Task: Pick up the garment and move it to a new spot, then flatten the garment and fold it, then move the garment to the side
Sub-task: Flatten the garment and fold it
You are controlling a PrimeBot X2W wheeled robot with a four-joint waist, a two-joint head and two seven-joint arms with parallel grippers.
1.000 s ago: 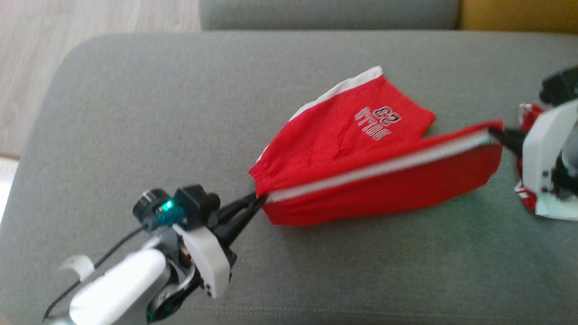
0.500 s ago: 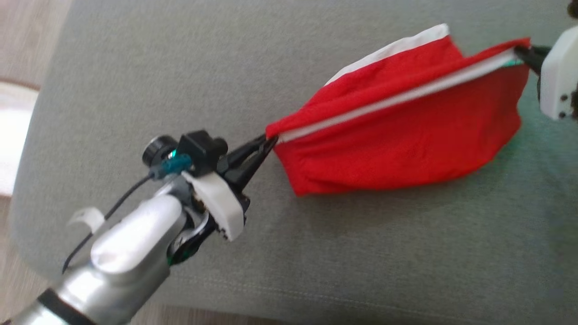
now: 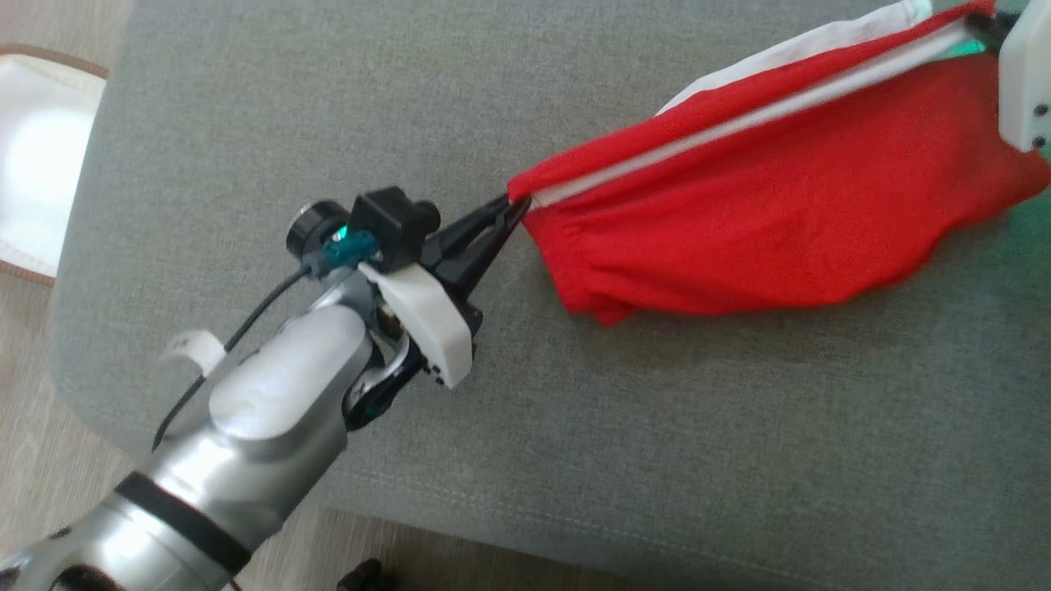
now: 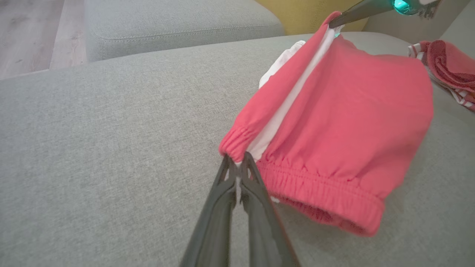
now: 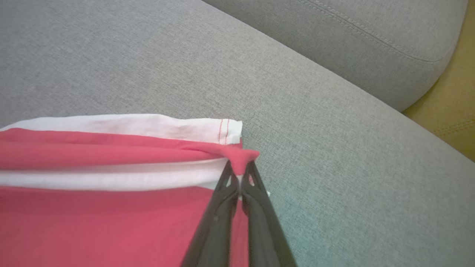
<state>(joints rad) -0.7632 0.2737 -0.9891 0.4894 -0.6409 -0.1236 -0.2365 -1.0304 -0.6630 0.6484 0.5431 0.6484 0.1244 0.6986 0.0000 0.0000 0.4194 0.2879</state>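
**Red shorts (image 3: 764, 238) hanging between 2 grippers**

The shorts are hanging over the grey sofa cushion (image 3: 575, 460), near its right edge. Their low side looks like it is touching the cushion. The left gripper (image 3: 513, 209) is pinching the waistband end tight. The right gripper (image 3: 979, 20) is pinching the far end tight. The long white stripe is running straight from 1 gripper to the other. I think both arms are going to need to go down together to lay the shorts flat.

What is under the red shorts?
The grey sofa cushion lies under the red shorts, which hang stretched between the left gripper and right gripper. The cloth covers the patch right beneath, so anything there is hidden.
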